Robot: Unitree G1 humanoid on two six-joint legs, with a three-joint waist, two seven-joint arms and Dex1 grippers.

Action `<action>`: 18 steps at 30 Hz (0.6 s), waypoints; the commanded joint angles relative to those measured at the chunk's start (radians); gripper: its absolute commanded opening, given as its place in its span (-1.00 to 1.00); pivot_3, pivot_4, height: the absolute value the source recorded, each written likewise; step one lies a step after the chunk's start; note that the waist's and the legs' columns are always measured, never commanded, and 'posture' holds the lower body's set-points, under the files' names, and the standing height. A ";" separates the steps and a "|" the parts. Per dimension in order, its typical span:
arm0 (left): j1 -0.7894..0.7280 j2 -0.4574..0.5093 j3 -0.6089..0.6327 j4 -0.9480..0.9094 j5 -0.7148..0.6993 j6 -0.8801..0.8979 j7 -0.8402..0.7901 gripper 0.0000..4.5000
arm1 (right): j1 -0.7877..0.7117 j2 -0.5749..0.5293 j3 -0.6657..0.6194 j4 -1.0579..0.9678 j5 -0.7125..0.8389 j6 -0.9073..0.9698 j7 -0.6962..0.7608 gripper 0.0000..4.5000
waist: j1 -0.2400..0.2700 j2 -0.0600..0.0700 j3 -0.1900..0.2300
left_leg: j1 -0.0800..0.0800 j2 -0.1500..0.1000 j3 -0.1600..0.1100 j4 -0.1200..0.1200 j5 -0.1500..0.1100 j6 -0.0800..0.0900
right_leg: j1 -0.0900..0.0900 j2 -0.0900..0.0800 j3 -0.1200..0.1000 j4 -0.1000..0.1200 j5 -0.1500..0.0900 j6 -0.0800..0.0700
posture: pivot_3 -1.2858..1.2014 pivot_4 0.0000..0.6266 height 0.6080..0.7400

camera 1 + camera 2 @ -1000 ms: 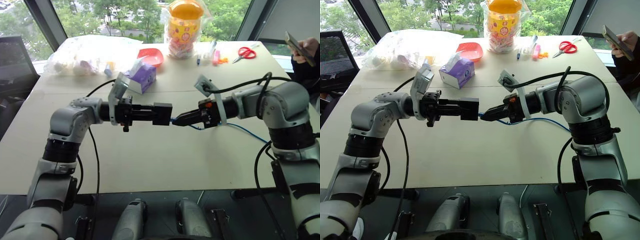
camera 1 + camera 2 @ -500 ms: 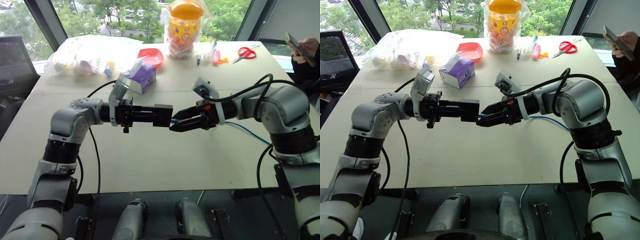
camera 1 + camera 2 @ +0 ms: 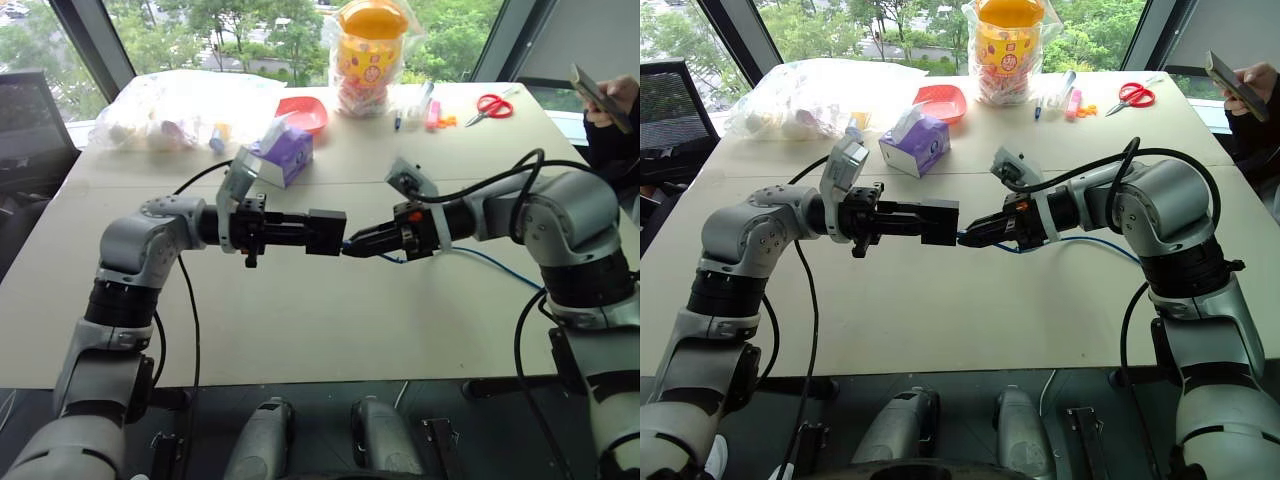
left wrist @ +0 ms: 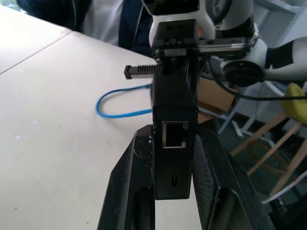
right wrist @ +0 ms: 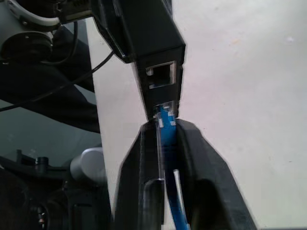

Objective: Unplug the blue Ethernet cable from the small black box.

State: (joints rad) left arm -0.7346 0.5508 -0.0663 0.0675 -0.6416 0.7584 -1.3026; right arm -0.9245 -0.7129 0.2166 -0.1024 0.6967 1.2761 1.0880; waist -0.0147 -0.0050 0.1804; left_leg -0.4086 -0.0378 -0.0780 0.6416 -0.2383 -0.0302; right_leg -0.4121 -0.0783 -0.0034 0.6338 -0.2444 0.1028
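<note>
The pale surface (image 3: 300,330) fills the middle of the head view. Above its centre the left gripper (image 3: 318,231) holds its jaws closed on the small black box (image 3: 326,231), gripping it by its sides. Just right of the box, the right gripper (image 3: 352,247) has its jaws clamped on the blue Ethernet cable (image 5: 167,129) at its plug, which sits in the box's lower port; the cable trails off toward the right of the frame.

Cable (image 5: 167,125) plug mostly hidden between right gripper (image 5: 165,143) fingers, so seating in black box (image 5: 153,52) port unclear. Person's hand (image 3: 612,98) with phone cut off at frame edge.
</note>
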 commanded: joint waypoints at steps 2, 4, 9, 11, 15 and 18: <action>0.010 0.008 -0.006 -0.042 -0.003 -0.004 -0.002 -0.80 | -0.042 0.009 -0.027 -0.008 0.021 -0.001 0.005 -0.98 | 0.000 0.000 0.000 | 0.000 0.000 0.000 0.000 0.000 0.000 | 0.000 0.000 0.000 0.000 0.000 0.000 | 0.03 -0.52 1.00; 0.013 0.010 -0.006 -0.045 -0.003 -0.003 -0.005 -0.80 | -0.043 0.009 -0.027 -0.008 0.022 0.002 0.006 -0.98 | 0.000 0.000 0.000 | 0.000 0.000 0.000 0.000 0.000 0.000 | 0.000 0.000 0.000 0.000 0.000 0.000 | 0.03 -0.52 1.00; 0.019 0.016 -0.009 -0.051 -0.005 0.000 -0.012 -0.80 | -0.043 0.004 -0.022 -0.002 0.018 0.005 0.006 -0.98 | 0.000 0.000 0.000 | 0.000 0.000 0.000 0.000 0.000 0.000 | 0.000 0.000 0.000 0.000 0.000 0.000 | 0.03 -0.52 1.00; 0.020 0.018 -0.009 -0.052 -0.006 0.001 -0.014 -0.80 | -0.042 0.001 -0.018 -0.001 0.015 0.003 0.006 -0.98 | 0.000 0.000 0.000 | 0.000 0.000 0.000 0.000 0.000 0.000 | 0.000 0.000 0.000 0.000 0.000 0.000 | 0.03 -0.52 1.00; 0.021 0.053 -0.004 -0.045 -0.015 0.012 -0.051 -0.80 | -0.022 -0.031 -0.006 0.022 -0.005 -0.018 0.029 -0.98 | 0.000 0.000 0.000 | 0.000 0.000 0.000 0.000 0.000 0.000 | 0.000 0.000 0.000 0.000 0.000 0.000 | 0.03 -0.52 1.00; 0.019 0.071 0.000 -0.040 -0.020 0.019 -0.069 -0.80 | -0.005 -0.065 0.007 0.034 -0.019 -0.040 0.056 -0.98 | 0.000 0.000 0.000 | 0.000 0.000 0.000 0.000 0.000 0.000 | 0.000 0.000 0.000 0.000 0.000 0.000 | 0.03 -0.52 1.00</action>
State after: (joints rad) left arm -0.7160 0.6119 -0.0673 0.0461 -0.6458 0.7745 -1.3530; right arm -0.9226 -0.7606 0.2454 -0.0679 0.6865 1.2566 1.1277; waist -0.0147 -0.0049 0.1805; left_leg -0.4087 -0.0379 -0.0776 0.6416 -0.2384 -0.0301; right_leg -0.4121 -0.0784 -0.0034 0.6338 -0.2445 0.1028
